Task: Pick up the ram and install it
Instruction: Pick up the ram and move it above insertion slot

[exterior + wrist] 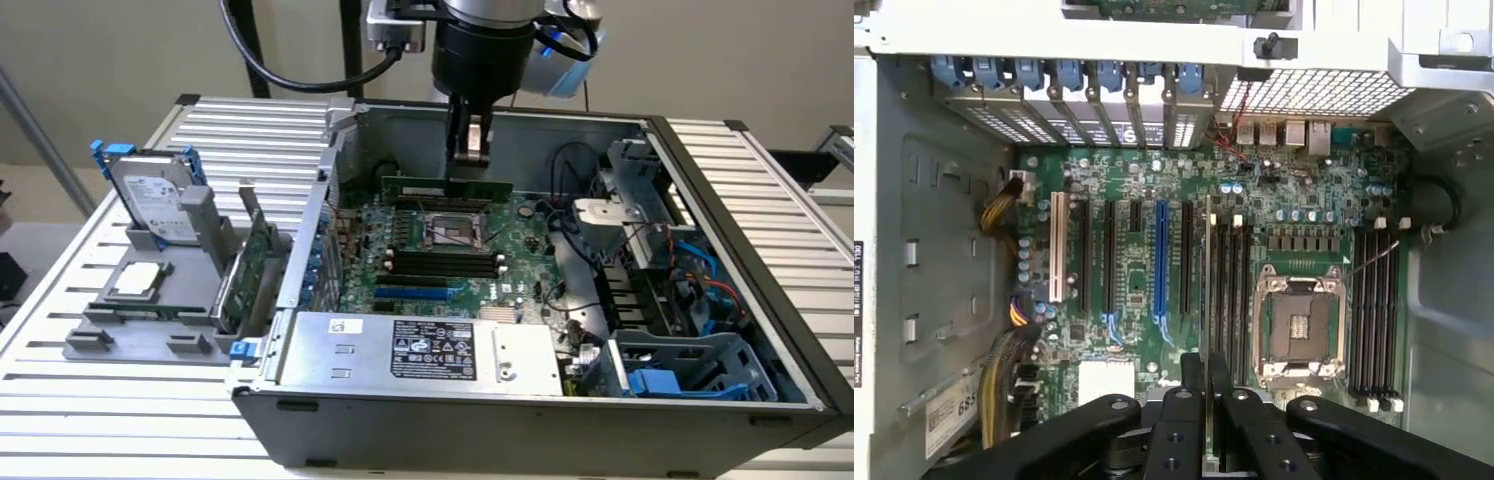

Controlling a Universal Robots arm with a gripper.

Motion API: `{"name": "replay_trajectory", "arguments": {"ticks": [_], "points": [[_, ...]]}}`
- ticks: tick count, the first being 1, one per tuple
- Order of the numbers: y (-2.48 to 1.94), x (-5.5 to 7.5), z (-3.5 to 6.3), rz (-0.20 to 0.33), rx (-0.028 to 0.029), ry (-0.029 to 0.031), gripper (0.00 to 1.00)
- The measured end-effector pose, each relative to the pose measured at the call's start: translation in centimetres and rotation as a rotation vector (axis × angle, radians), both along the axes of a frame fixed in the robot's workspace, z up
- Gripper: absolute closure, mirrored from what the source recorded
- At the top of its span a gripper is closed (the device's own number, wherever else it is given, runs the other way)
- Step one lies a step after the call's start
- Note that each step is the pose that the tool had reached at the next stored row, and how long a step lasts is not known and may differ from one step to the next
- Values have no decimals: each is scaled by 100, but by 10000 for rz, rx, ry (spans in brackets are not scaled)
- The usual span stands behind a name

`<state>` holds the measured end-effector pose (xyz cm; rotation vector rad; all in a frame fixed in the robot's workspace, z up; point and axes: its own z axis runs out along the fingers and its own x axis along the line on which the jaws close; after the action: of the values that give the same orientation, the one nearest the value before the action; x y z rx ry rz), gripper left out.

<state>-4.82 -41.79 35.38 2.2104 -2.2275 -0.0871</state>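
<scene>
We see a slatted metal table (94,420) carrying everything, its ribs running across the exterior view from edge to edge. Straight beneath the claw (467,160) an open computer case (534,435) rests flat on the slats, its open side facing up toward the claw. Off to the exterior view's left of the claw, and lower in that view, a grey moulded holder (87,342) also sits directly on the table, just beside the case's side wall. We see more slats past the case on the claw's other side.
</scene>
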Motion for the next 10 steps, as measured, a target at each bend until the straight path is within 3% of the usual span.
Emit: {"name": "replay_trajectory", "arguments": {"ticks": [4,6,10], "points": [[93,0,-72,0,-38,-1,100],[126,0,-106,1,-83,0,100],[149,1,-177,2,-142,-1,100]]}}
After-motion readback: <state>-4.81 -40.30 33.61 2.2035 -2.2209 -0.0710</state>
